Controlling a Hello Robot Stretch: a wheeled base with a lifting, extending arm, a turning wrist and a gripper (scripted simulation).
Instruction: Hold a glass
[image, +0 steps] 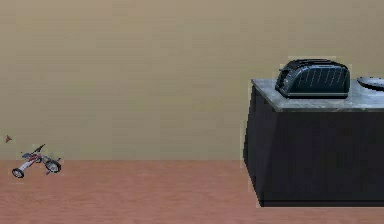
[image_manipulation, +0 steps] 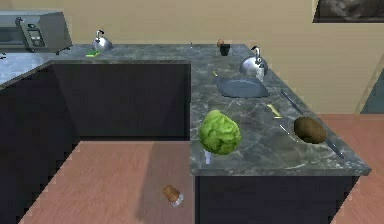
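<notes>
A small dark cup-like thing (image_manipulation: 224, 46) stands near the back of the grey stone counter (image_manipulation: 150, 55), by the wall. On the reddish floor in front of the counter's near end lies a small brownish cylinder (image_manipulation: 173, 195). Neither blob is distinct enough to tell as a glass.
A green lettuce (image_manipulation: 220, 133), a brown potato-like lump (image_manipulation: 309, 129), a blue-grey dish, two kettles (image_manipulation: 254, 66) (image_manipulation: 101, 42) and a microwave (image_manipulation: 30, 32) are on the L-shaped counter. A black toaster (image: 314, 77) tops a dark cabinet (image: 310, 150). A toy tricycle (image: 36, 162) stands on open floor.
</notes>
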